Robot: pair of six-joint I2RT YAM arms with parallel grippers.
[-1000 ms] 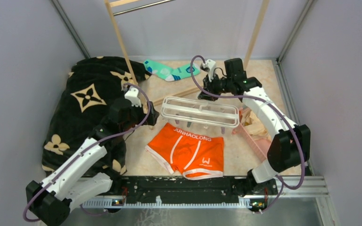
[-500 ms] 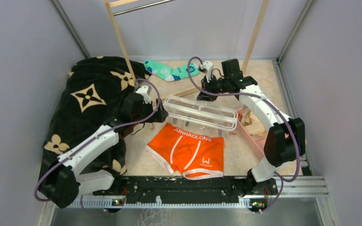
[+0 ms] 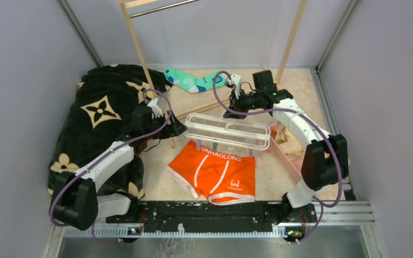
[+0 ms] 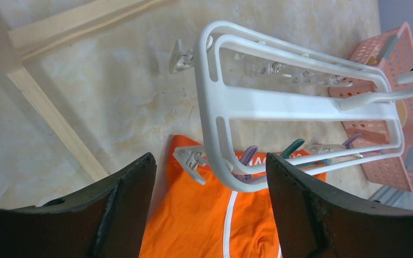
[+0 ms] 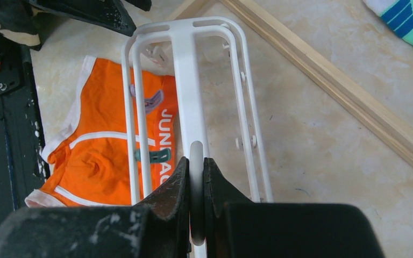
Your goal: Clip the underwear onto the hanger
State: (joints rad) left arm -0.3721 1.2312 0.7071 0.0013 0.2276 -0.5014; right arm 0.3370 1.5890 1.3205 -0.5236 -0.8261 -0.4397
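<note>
The right fingers are pinching the hanger by its hook, holding the frame over the orange underwear, which is lying flat on the desk, so the clips are dangling above its waistband. The left fingers are hovering spread beside the frame's end, probably to work a clip.

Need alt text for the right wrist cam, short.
The right gripper is shut on the hook of the white hanger, whose frame stretches away above the orange underwear lying flat on the table. A wooden rail crosses diagonally on the right, with a teal sock at the top corner.
</note>
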